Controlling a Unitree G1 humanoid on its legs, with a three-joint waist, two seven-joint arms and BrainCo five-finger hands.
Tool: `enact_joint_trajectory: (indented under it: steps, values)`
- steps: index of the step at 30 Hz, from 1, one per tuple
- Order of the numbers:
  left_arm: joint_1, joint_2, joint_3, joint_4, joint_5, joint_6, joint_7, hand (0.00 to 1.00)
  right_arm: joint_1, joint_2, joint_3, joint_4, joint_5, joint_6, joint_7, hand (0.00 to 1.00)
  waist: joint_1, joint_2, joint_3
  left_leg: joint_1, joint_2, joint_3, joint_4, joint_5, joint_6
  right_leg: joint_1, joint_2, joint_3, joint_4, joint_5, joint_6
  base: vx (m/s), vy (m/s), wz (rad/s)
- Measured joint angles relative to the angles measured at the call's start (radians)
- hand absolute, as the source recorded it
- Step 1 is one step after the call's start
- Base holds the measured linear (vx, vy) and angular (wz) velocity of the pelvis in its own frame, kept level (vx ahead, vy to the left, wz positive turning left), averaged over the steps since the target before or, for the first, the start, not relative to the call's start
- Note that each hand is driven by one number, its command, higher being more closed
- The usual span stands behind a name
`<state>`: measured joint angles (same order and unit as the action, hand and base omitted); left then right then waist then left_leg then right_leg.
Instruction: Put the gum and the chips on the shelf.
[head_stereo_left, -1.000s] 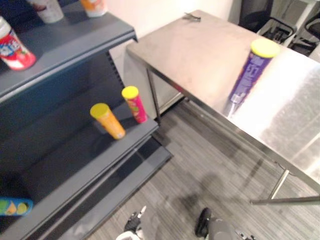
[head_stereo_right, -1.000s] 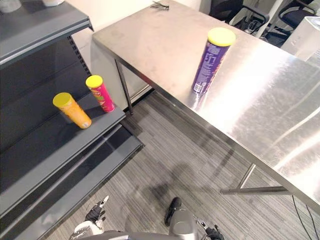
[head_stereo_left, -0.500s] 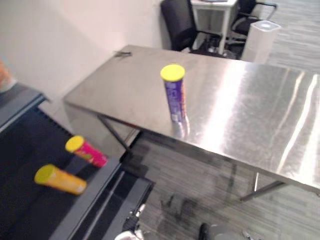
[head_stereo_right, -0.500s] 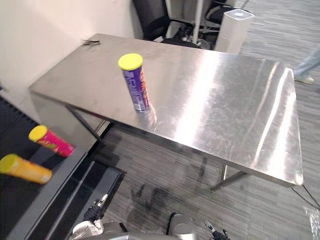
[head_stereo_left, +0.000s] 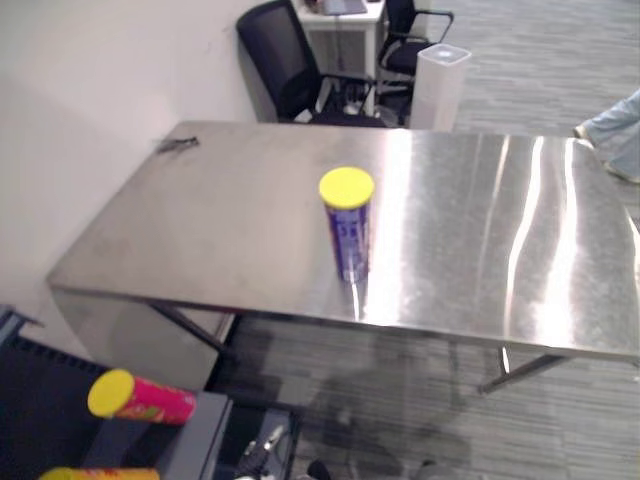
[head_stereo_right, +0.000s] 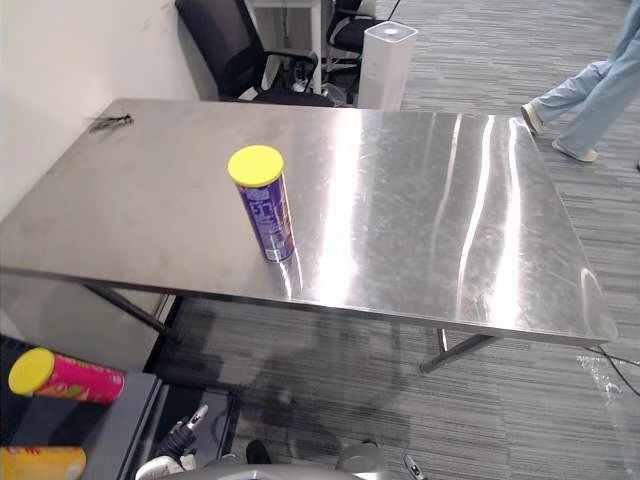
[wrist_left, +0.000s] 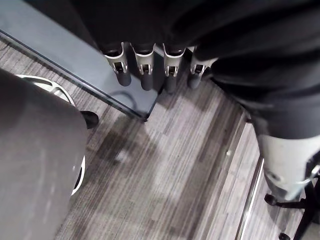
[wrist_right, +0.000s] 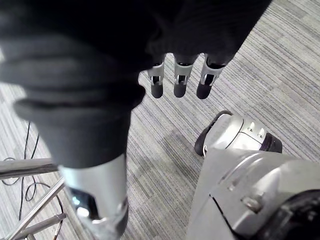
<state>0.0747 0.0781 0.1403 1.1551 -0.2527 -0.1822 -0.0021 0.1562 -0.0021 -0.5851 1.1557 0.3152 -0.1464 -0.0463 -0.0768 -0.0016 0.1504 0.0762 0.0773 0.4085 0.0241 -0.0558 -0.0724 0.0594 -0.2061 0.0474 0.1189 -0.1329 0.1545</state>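
A purple chips can (head_stereo_left: 346, 225) with a yellow lid stands upright near the middle of the steel table (head_stereo_left: 220, 230). The dark shelf (head_stereo_right: 130, 420) sits at the lower left, and on it stand a pink can (head_stereo_right: 65, 376) and an orange can (head_stereo_right: 40, 463), both with yellow lids. My left hand (wrist_left: 145, 70) hangs low over the floor beside the shelf's base, fingers straight and empty. My right hand (wrist_right: 180, 80) hangs over the grey floor, fingers straight, holding nothing. Both hands are far below the table top.
A black office chair (head_stereo_left: 290, 70) and a white square-sided tower (head_stereo_left: 438, 85) stand behind the table. A person's legs (head_stereo_right: 590, 90) show at the far right. A small dark object (head_stereo_left: 176, 146) lies at the table's far left corner. Striped grey carpet lies under the table.
The whole picture has swung from the shelf toward the table, so the camera moved. The cans and the purple can have not moved. Both hands stay low.
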Motion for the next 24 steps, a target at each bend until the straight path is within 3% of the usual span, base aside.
enact_joint_trajectory:
  steps: [7,13,15,17,21,24]
  values:
    - [-0.001,0.003,-0.023,0.000,0.061,0.003,-0.001,0.00,0.001,-0.024,-0.134,0.022,0.002,0.012,-0.009,0.00,0.002,-0.005,-0.022,0.015,-0.006,0.018,-0.062,0.023,0.001,-0.009,0.005,0.000,-0.039,0.002,0.002,-0.01,-0.024,-0.10]
    - [0.000,0.002,0.041,-0.002,0.079,0.019,-0.002,0.00,-0.040,-0.141,-0.579,0.038,0.061,0.015,-0.031,0.00,-0.002,-0.013,-0.037,0.010,-0.023,0.026,-0.121,0.057,0.001,-0.029,0.007,0.002,-0.068,0.017,0.008,-0.03,-0.004,-0.04]
    - [0.001,0.004,0.067,-0.005,0.079,0.019,-0.001,0.00,-0.061,-0.233,-0.796,0.039,0.120,0.015,-0.048,0.00,-0.004,-0.021,-0.053,-0.001,-0.024,0.024,-0.125,0.057,0.002,-0.037,0.007,0.002,-0.068,0.020,0.008,-0.02,-0.011,0.04]
    - [0.001,0.003,0.075,-0.007,0.079,0.019,-0.002,0.00,-0.089,-0.317,-0.923,0.037,0.128,0.014,-0.074,0.00,-0.007,-0.019,-0.063,-0.004,-0.023,0.023,-0.125,0.058,0.003,-0.038,0.009,0.002,-0.067,0.025,0.006,0.00,0.000,0.00]
    - [0.011,0.003,0.094,-0.007,0.079,0.019,-0.002,0.00,-0.170,-0.432,-0.934,-0.075,0.158,0.012,-0.127,0.00,-0.035,-0.021,-0.077,-0.004,-0.022,0.023,-0.126,0.059,0.004,-0.040,0.010,0.003,-0.061,0.026,0.006,-0.01,-0.006,0.00]
    - [0.020,0.002,0.093,-0.006,0.078,0.020,-0.001,0.00,-0.240,-0.448,-0.776,-0.369,0.155,0.001,-0.219,0.00,-0.053,-0.020,-0.081,-0.007,-0.020,0.025,-0.126,0.061,0.003,-0.054,0.013,0.008,-0.048,0.026,0.006,-0.05,-0.025,-0.03]
